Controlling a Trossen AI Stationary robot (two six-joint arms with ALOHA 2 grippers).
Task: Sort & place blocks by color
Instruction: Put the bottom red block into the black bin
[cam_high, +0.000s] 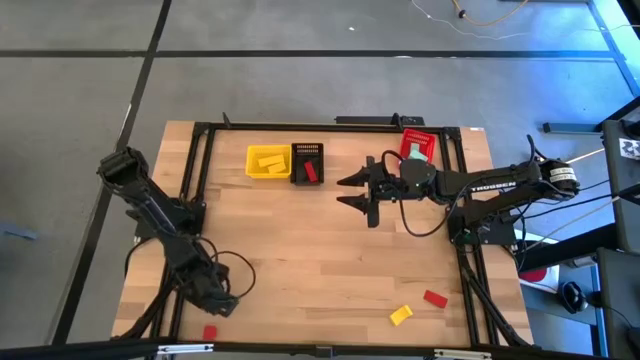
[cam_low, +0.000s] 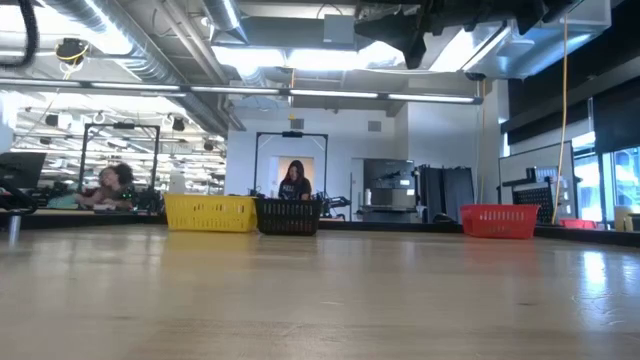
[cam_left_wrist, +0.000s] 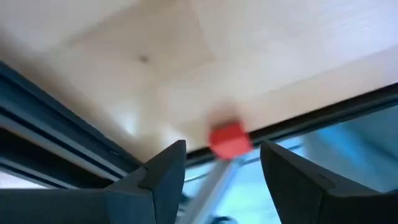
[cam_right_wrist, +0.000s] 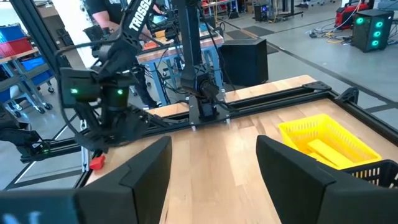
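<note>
A red block (cam_high: 209, 332) lies at the table's near left edge. My left gripper (cam_high: 222, 303) is open just beside it; in the left wrist view the red block (cam_left_wrist: 230, 138) shows ahead between the spread fingers, apart from them. My right gripper (cam_high: 348, 192) is open and empty above the table's middle, right of the black basket (cam_high: 307, 163), which holds a red block (cam_high: 310, 172). Yellow blocks lie in the yellow basket (cam_high: 268, 161). A yellow block (cam_high: 400, 315) and a red block (cam_high: 434, 298) lie flat near the near right corner.
A red basket (cam_high: 418, 147) stands at the far right beside my right arm. The three baskets stand in a row along the far edge, as the low view shows: yellow (cam_low: 210, 212), black (cam_low: 289, 215), red (cam_low: 498, 220). A black frame (cam_high: 200, 180) borders the table.
</note>
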